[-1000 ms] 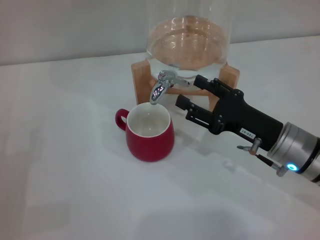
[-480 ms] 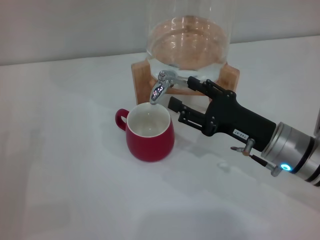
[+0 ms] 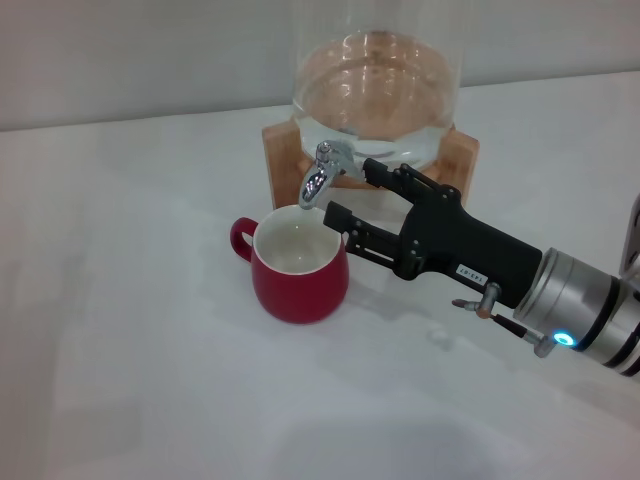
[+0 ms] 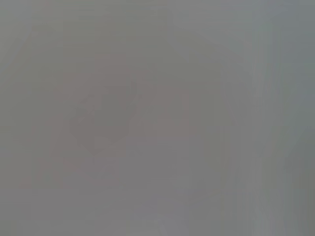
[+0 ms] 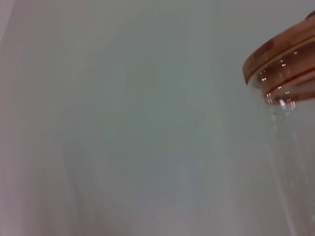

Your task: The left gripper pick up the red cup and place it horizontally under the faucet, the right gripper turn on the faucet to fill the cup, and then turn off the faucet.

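Note:
The red cup (image 3: 298, 265) stands upright on the white table, its cream inside showing and its handle pointing left. Its rim sits just below the spout of the chrome faucet (image 3: 322, 172). No water shows in the cup or at the spout. My right gripper (image 3: 352, 192) is open, one finger just right of the faucet's body and the other reaching over the cup's right rim. It comes in from the lower right. The left gripper is out of view; the left wrist view shows only blank grey.
The glass dispenser (image 3: 376, 80) holds water and rests on a wooden stand (image 3: 282, 150) behind the cup. In the right wrist view the dispenser's wooden lid (image 5: 280, 54) and glass wall appear against a plain wall. Bare white table (image 3: 130, 330) lies left and in front.
My right gripper has moved left and forward towards the faucet, its fingers now flanking the tap's right side. The cup has stayed in place.

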Robot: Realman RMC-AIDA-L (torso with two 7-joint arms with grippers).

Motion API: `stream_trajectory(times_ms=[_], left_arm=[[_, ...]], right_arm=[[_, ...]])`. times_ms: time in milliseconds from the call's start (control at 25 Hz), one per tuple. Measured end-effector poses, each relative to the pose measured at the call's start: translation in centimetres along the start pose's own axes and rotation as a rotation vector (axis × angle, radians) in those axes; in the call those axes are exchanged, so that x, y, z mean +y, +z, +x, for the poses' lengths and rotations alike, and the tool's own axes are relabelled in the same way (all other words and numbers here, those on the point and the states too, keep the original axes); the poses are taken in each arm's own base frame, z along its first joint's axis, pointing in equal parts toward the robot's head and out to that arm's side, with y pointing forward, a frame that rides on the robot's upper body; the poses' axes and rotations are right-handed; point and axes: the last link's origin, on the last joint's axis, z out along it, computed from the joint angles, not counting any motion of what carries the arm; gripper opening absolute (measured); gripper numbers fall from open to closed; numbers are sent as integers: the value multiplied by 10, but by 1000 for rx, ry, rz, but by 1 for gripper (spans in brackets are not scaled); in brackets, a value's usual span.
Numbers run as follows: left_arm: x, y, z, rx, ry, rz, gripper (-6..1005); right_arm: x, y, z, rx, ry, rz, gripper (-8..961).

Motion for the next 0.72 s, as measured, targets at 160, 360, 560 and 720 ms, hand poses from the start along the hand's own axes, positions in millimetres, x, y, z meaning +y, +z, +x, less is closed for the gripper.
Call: stream_trajectory(times_ms=[160, 360, 560, 720], left_arm=[[0, 1, 1, 3, 0, -1, 878], [0, 1, 1, 3, 0, -1, 878], [0, 1, 0, 2, 2, -1, 878], [0, 0, 0, 1, 2, 0, 878]], right_arm=[[2, 1, 0, 1, 1, -8, 794], [5, 3, 1, 2, 5, -21, 794], [8, 5, 2, 8, 8, -32, 794], [11, 8, 2, 8, 10, -43, 794]])
